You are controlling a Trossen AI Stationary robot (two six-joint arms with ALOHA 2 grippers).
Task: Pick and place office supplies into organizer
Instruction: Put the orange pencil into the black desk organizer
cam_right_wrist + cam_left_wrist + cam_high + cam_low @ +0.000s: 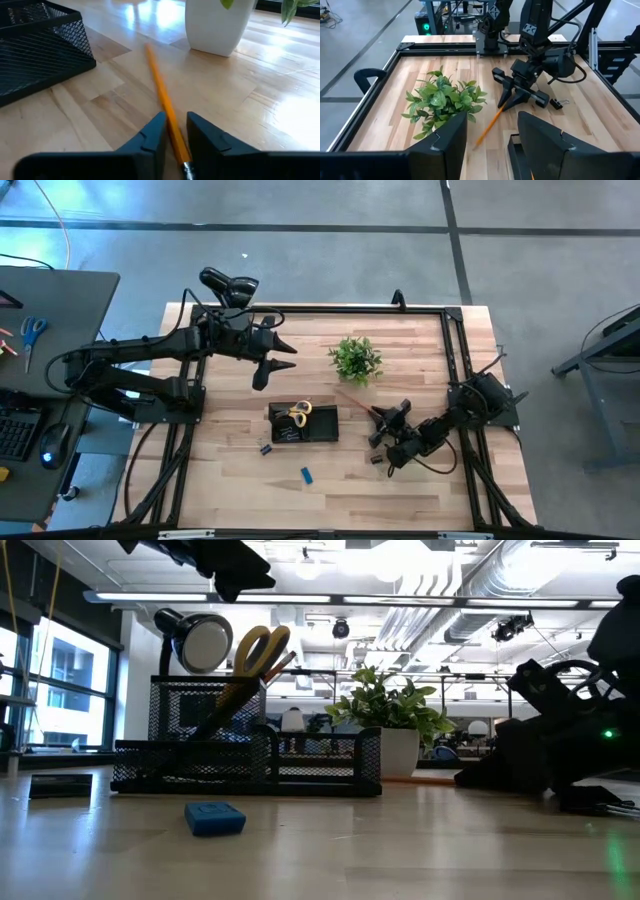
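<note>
Pale wooden worktop (420, 490) carries a black mesh organizer (303, 423) near its middle, with yellow-handled scissors (298, 411) standing in it. Just behind and to the right sits a small potted plant (356, 359). An orange pencil (161, 93) lies flat between the organizer and the plant's white pot. The right gripper (173, 131) is down at the worktop, its fingers drawn narrow around the pencil's near end. The left gripper (283, 358) hangs above the worktop behind the organizer, fingers apart and holding nothing. A blue eraser (306, 474) and a black binder clip (266, 448) lie in front of the organizer.
</note>
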